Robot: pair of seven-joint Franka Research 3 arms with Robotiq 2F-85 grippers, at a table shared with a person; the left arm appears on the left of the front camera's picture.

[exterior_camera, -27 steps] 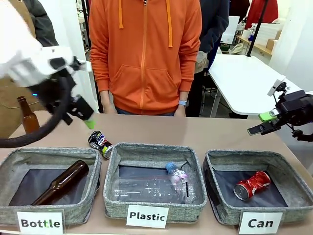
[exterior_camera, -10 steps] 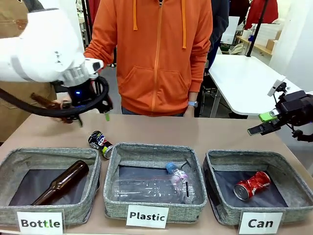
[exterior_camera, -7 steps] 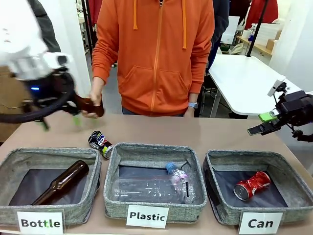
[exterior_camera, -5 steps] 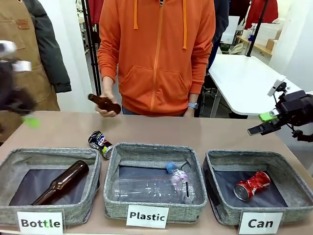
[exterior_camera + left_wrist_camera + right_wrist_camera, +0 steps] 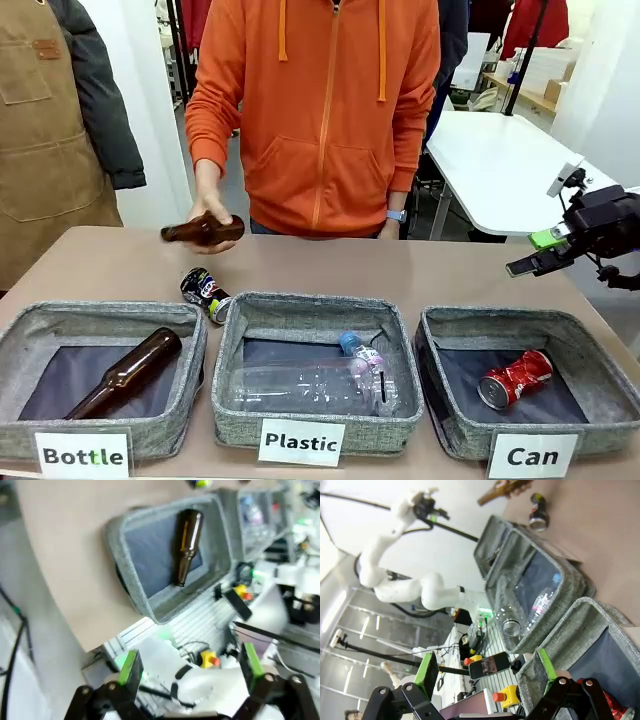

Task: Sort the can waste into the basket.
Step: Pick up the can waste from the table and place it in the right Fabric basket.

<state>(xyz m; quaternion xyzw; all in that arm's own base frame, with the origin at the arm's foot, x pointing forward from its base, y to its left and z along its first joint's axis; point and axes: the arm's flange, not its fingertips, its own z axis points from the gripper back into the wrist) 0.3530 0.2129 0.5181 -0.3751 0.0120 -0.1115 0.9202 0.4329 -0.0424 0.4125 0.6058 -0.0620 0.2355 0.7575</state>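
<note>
One crushed red can (image 5: 515, 378) already lies inside the basket (image 5: 497, 316), the bin labelled "Can". The dark can (image 5: 205, 293) lies on its side on the bare tabletop (image 5: 420, 270), well to the left of the basket, just past the far left corner of the middle bin (image 5: 312, 300). Fetching that dark can looks like the step in hand. The right jaws hang in the air just behind the basket's far right corner, green pads (image 5: 427, 674) wide apart with nothing between them. The left jaws are likewise spread and empty, looking down from high on the bin farthest from the basket (image 5: 30, 322). A person's hand (image 5: 212, 212) holds a brown bottle (image 5: 185, 232) above the tabletop, just behind the dark can. A good approach would keep clear of that hand, come straight down with the jaws straddling the can's crumpled body across its width, and close gently, since crushed metal may slip. The can should then be lifted clear of the middle bin's wall and let go low over the basket, beside the red can.
</note>
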